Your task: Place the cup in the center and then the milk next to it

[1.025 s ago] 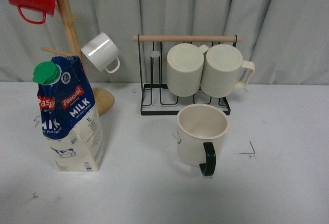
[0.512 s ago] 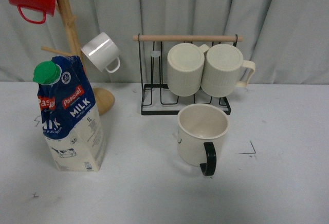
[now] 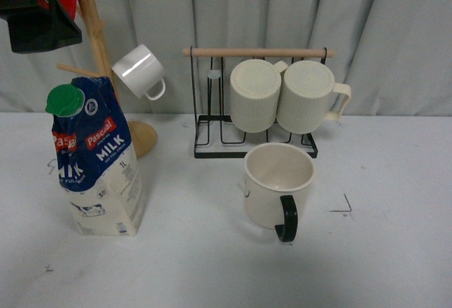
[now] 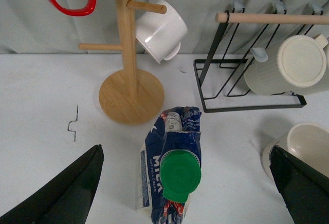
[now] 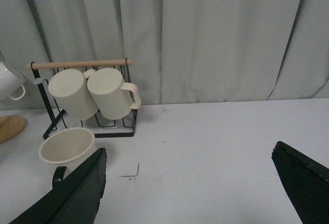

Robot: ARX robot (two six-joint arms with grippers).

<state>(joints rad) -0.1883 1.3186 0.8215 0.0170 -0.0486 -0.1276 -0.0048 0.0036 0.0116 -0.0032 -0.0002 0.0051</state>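
Nearest in the front view, at lower left, the milk (image 3: 97, 163) stands on the worktop (image 3: 198, 265). Its upper part is creased and leans a little under the green cap (image 3: 65, 100). It is tall and narrow, so it will probably tip easily. The board walls look soft and would give under a hard squeeze, and how full it is cannot be told. The best hold is likely across the flat sides around mid-height, below the crumpled gable, with only moderate closing force.

The left pincer (image 4: 185, 149) hangs above the carton with its jaws spread wide, one finger at each lower corner of the left wrist frame and the cap between them.

Just right of centre stands the cup (image 3: 277, 186), upright and well apart from the milk, with its black handle (image 3: 287, 218) turned toward the camera. It looks stiff, smooth and breakable. The rim wall or the handle would serve as a hold, but it already seems roughly placed.

The right pincer (image 5: 189, 149) is also wide open and empty, over bare worktop away from the cup.

Farther back is the wire rack (image 3: 212, 121) carrying two ribbed mugs (image 3: 282, 95). At upper left is the wooden mug tree (image 3: 95, 32) with a white mug (image 3: 139, 71), and the curtain (image 3: 395, 32) lies behind everything.
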